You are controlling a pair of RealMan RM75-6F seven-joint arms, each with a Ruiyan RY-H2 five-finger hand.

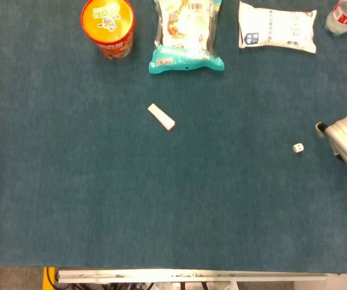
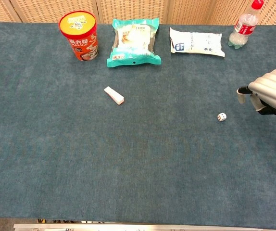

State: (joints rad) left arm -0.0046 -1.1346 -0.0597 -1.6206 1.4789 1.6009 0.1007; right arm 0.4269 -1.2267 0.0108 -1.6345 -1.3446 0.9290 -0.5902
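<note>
The small white die with coloured dots [image 2: 221, 116] is lying on the teal cloth tabletop [image 2: 138, 163] near its right edge. It looks light and hard, so pinching two opposite faces seems best. The right hand [image 2: 271, 92] is hovering just beside it, holding nothing; whether its fingers are spread or curled, I cannot tell.

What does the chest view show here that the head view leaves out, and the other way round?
Only the chest view shows the woven panels behind the table, the bottle's red cap, and the label on the side of the red cup. Only the head view shows the cup's lid from straight above. Both show the right hand coming in from the right edge, holding nothing, close to the small die, plus the white stick, the teal snack bag and the white pouch.
</note>
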